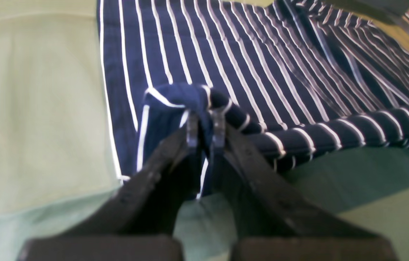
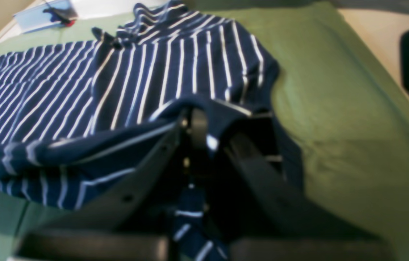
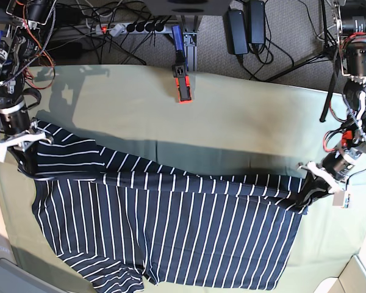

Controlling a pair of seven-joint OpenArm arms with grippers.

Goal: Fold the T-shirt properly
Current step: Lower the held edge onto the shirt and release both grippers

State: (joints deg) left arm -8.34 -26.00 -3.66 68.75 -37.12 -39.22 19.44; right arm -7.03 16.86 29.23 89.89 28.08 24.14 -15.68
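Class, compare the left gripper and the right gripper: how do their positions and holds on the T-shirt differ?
In the base view the left gripper is at the right, the right gripper at the left. The left pinches a plain edge corner of the T-shirt; the right holds the sleeve end. Both are shut on lifted fabric.

T-shirt (image 3: 171,232) soft matt knit cloth, table cloth (image 3: 232,122) smooth matt woven fabric lightly creased, left gripper (image 1: 204,121) matt black plastic

The navy, white-striped T-shirt (image 3: 165,232) lies spread along the counter's near edge. Its far edge is lifted taut at both ends.
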